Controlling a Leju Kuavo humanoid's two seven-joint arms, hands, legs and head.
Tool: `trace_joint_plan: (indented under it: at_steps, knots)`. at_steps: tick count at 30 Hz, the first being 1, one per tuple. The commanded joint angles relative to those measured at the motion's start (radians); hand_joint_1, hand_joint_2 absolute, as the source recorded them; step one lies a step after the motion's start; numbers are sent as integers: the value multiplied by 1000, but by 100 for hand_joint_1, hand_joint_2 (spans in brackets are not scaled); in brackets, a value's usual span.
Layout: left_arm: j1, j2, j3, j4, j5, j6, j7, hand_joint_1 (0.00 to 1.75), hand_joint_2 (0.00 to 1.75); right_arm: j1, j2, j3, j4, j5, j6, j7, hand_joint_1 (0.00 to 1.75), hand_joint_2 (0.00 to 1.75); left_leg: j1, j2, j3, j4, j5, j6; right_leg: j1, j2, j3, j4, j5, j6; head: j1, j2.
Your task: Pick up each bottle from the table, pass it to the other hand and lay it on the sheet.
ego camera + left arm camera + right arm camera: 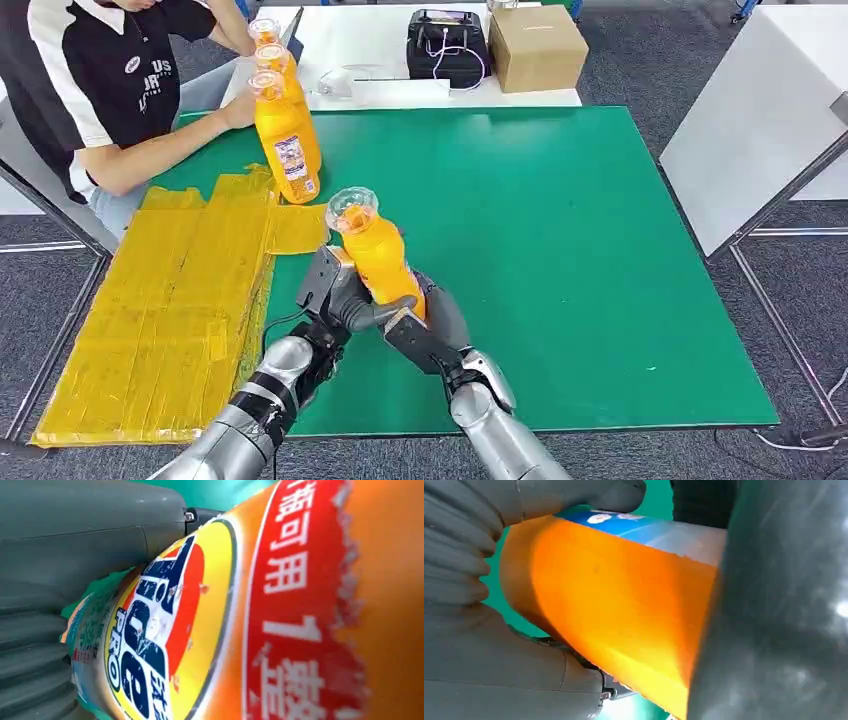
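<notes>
Left hand (335, 290) open, right hand (425, 325) gripping orange bottle (375, 255) mid-handover; best releasing right only once left holds firm.

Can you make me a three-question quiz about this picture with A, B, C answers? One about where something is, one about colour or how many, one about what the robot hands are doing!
1. Where does the yellow plastic sheet lie?
A. on the left part of the green table
B. on the white table
C. on the floor

2. How many orange bottles stand by the person?
A. one
B. three
C. six

3. What is happening with the tilted orange plastic bottle with the clear cap?
A. it lies on the sheet
B. both robot hands are on it
C. the person holds it

Answers:
1 A: the sheet covers the left side of the green table.
2 B: three upright orange bottles stand in a row.
3 B: the right hand wraps its fingers around its lower part, with the open left hand against it, above the table.
</notes>
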Motion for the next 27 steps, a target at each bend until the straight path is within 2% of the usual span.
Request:
trace_joint_plan:
  at_steps: [1, 6, 9, 12, 14, 15, 18, 19, 21, 22, 27]
  knots:
    - [-66, 0, 20, 17, 52, 24, -1, 0, 175, 11, -6, 75, 139, -1, 9, -13, 175, 175, 2, 0, 5, 0, -2, -1, 2, -2, 6, -2, -2, -1, 0, 0]
    - [-60, 9, 30, -13, 54, 47, -5, 0, 175, 18, -11, 68, 129, -13, 12, -17, 175, 175, 1, -1, 1, 0, 0, 0, 1, -2, 2, -1, -1, -1, 0, 0]
    - [-59, 15, 40, -26, 56, 57, -9, 0, 175, 22, -14, 68, 126, -16, 16, -18, 175, 175, 2, 0, 5, 0, -2, -1, 3, -2, 7, -2, -2, -1, 0, 0]
    - [-58, 18, 47, -34, 55, 65, -9, 0, 175, 26, -15, 68, 124, -17, 15, -20, 175, 175, 1, -1, 1, 0, 0, -1, 1, -2, 2, -1, -1, -1, 0, 0]
    - [-55, 24, 59, -49, 56, 78, -12, 0, 175, 32, -16, 68, 120, -19, 16, -23, 175, 175, 3, 0, 6, 0, -3, -1, 4, -2, 9, -3, -2, -2, 0, 0]
    - [-55, 27, 63, -53, 56, 80, -11, 0, 175, 34, -16, 68, 119, -19, 17, -24, 175, 175, 1, -1, 2, 0, -1, -1, 2, -2, 3, -1, -1, -1, 0, 0]
    - [-50, 30, 77, -61, 51, 93, -13, 0, 175, 40, -19, 67, 120, -20, 17, -22, 175, 175, 1, -1, 2, -1, -1, -1, 1, -2, 3, -2, -1, -1, 0, 0]
    - [-50, 30, 77, -61, 51, 93, -13, 0, 175, 40, -19, 67, 120, -20, 17, -22, 175, 175, 3, 0, 8, -1, -3, -2, 4, -3, 11, -4, -2, -2, 0, 0]
    - [-48, 30, 77, -61, 48, 95, -14, 0, 175, 40, -20, 65, 123, -21, 17, -22, 175, 175, 1, -1, 1, 0, 0, -1, 2, -2, 2, -2, -1, -1, 0, 0]
    - [-48, 28, 79, -60, 47, 97, -15, 0, 175, 40, -20, 64, 124, -21, 16, -23, 175, 175, 3, 0, 4, 0, -2, -1, 3, -2, 6, -3, -2, -1, 0, 0]
    - [-47, 26, 76, -52, 41, 99, -19, 0, 175, 39, -21, 61, 129, -20, 17, -23, 175, 175, 1, -1, 2, 0, -1, -1, 2, -2, 3, -2, -1, -1, 0, 0]
